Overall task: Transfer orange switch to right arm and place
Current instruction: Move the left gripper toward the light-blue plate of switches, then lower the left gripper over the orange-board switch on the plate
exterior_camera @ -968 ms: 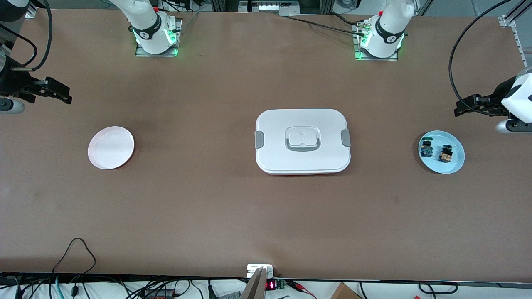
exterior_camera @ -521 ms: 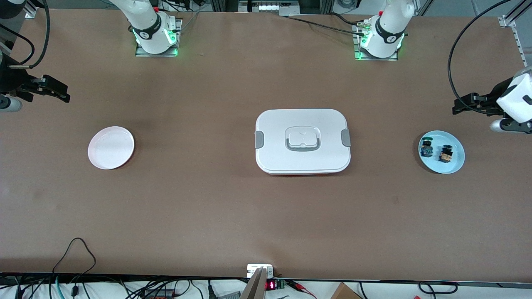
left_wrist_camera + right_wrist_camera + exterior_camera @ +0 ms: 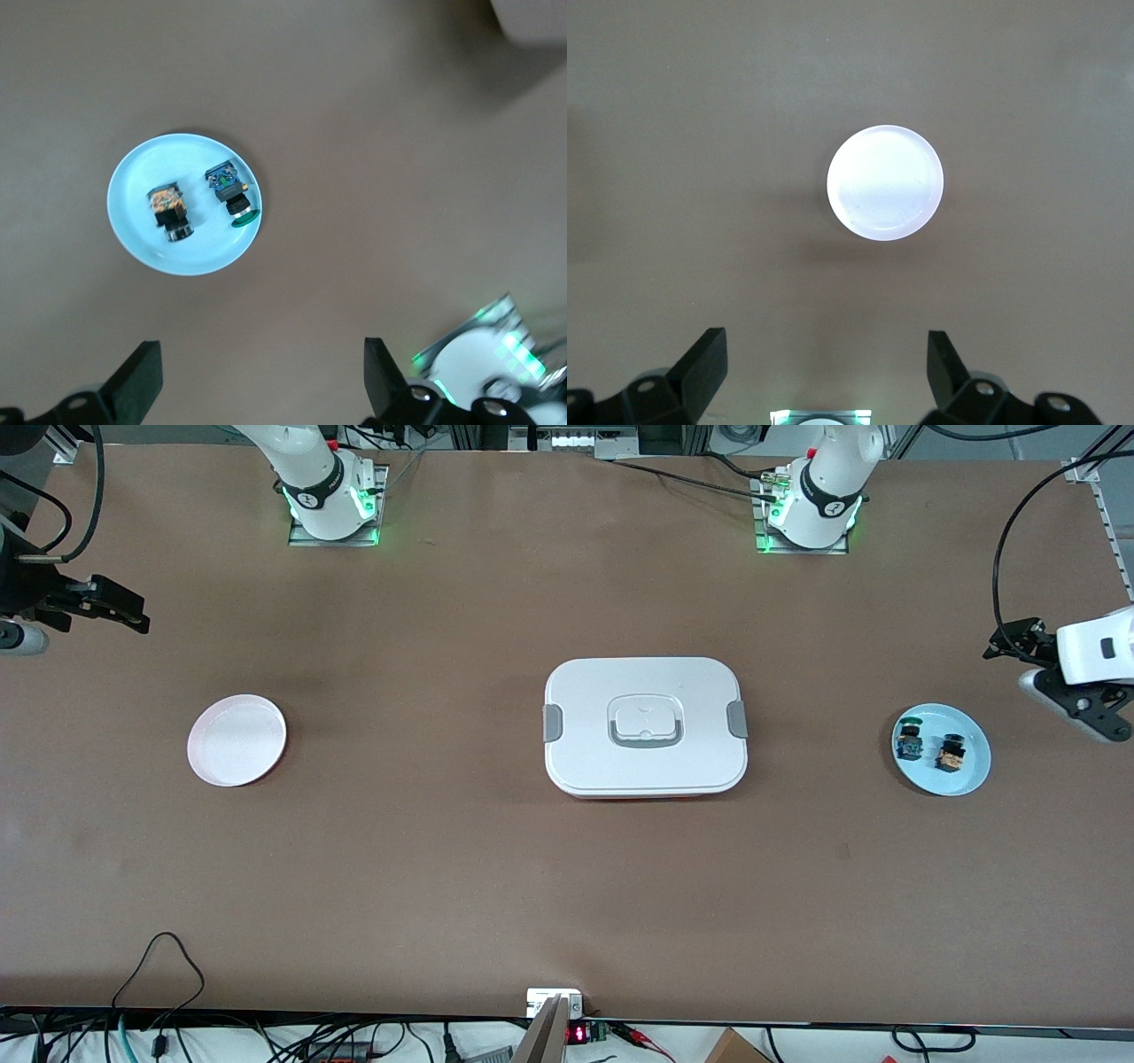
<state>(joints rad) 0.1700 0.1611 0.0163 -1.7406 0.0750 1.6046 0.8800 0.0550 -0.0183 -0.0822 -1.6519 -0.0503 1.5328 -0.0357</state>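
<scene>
The orange switch [image 3: 952,754] [image 3: 168,211], a tiny black part with amber on it, lies on the light blue plate [image 3: 966,779] [image 3: 190,252] toward the left arm's end of the table. My left gripper [image 3: 1010,642] [image 3: 261,354] hangs open and empty in the air above the table near that plate. At the right arm's end, my right gripper [image 3: 115,607] [image 3: 824,341] also hangs open with nothing between its fingers, above the table near a pale pink plate [image 3: 236,740] [image 3: 884,181].
A similar small part with blue and green [image 3: 908,742] [image 3: 229,189] shares the blue plate, beside the orange switch. A white lidded box [image 3: 645,726] with grey clips sits mid-table. Both arm bases [image 3: 330,500] [image 3: 811,509] glow green along the table's edge farthest from the front camera.
The left arm's wrist has turned and its gripper has shifted a little toward the table's end. The right gripper has drifted slightly. Both stay open; the switches have not moved.
</scene>
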